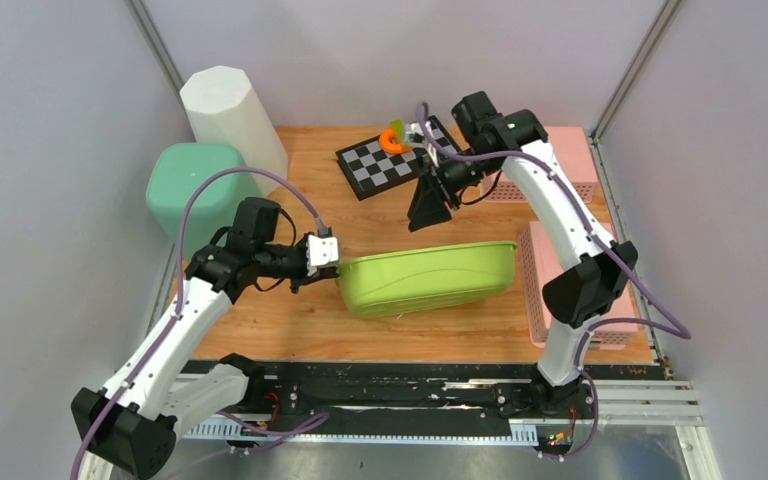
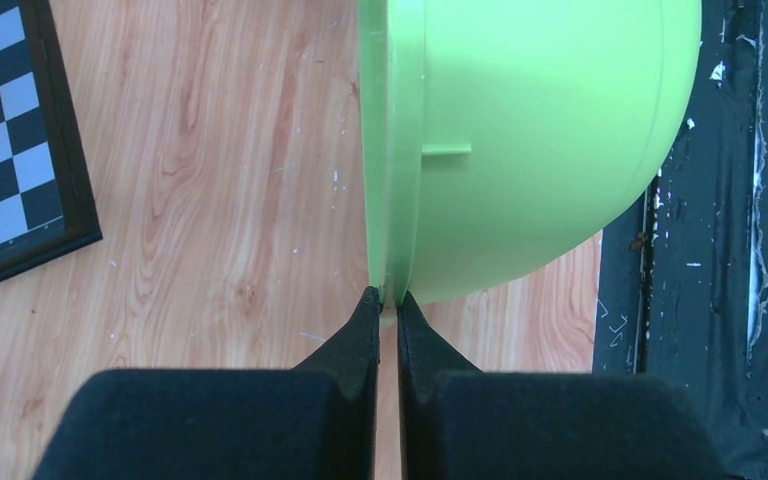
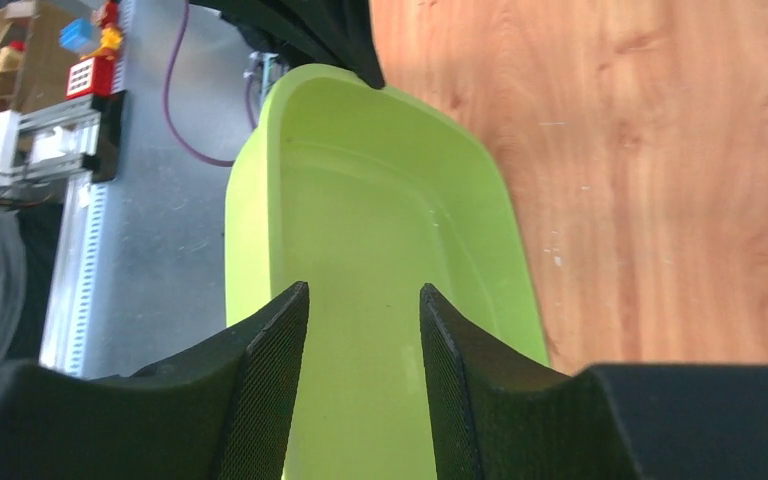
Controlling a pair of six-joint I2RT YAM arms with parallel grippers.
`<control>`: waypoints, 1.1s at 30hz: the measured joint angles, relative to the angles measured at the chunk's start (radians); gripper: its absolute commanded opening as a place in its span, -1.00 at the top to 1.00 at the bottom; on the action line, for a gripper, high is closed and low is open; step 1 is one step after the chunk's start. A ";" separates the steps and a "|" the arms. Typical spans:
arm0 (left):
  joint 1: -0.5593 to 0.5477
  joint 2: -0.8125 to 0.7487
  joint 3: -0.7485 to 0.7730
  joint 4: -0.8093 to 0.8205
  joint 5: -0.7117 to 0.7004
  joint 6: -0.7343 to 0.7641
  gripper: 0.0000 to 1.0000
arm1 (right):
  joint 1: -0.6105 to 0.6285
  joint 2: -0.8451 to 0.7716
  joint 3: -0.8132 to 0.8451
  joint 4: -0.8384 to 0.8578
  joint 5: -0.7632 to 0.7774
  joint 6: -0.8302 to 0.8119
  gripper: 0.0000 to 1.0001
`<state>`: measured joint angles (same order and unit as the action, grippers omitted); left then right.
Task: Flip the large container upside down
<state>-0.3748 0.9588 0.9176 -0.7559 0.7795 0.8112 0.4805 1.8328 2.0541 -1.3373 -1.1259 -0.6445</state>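
Observation:
The large container is a lime-green tub tipped on its long side on the wooden table. Its opening faces the back and its bottom faces the near edge. My left gripper is shut on the rim at the tub's left end. In the left wrist view the fingertips pinch the thin rim of the container, with the left gripper just below it. My right gripper hangs behind the tub, apart from it. It stands open, with the container's hollow inside showing between its fingers.
A tall white bin and a mint-green bin stand at the back left. A checkerboard with an orange piece lies behind the tub. Pink baskets line the right side. The black table edge runs close to the tub.

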 measured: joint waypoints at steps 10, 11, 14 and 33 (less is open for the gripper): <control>0.035 0.023 0.000 0.002 0.005 0.001 1.00 | -0.248 -0.261 -0.118 0.069 0.029 -0.168 -0.18; 0.037 0.025 0.000 0.003 0.006 0.001 1.00 | -0.268 -0.292 -0.140 0.072 0.042 -0.194 -0.22; 0.046 0.036 0.000 0.007 0.016 0.001 1.00 | -0.319 -0.396 -0.234 0.089 0.105 -0.287 -0.25; 0.081 0.089 0.021 0.013 0.056 0.001 1.00 | -0.685 -0.513 -0.626 0.088 0.196 -0.850 -0.05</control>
<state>-0.2935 1.0481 0.9390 -0.7425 0.8360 0.8124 -0.2043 1.3197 1.4284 -1.2495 -0.9295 -1.4940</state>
